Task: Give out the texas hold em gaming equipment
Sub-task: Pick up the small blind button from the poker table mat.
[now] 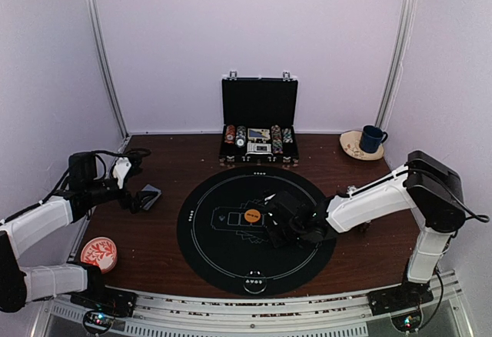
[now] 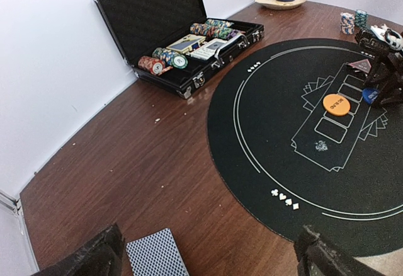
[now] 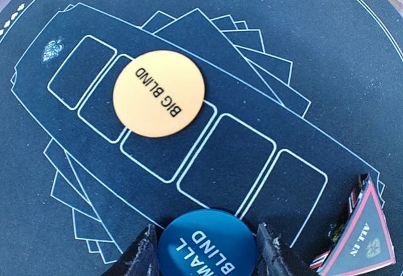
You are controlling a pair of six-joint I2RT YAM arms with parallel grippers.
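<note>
Right gripper pinches round blue disc, "SMALL BLIND", at matte black mat. Flat orange disc, "BIG BLIND", on mat's printed outlines; red-edged triangle, "ALL IN", nearby. Left gripper jaws wide, above crosshatch-backed cards.

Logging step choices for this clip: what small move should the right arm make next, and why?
Probably set down and release the blue Small Blind disc: the right gripper pinches it over the mat, next to the orange Big Blind disc already lying flat.
</note>
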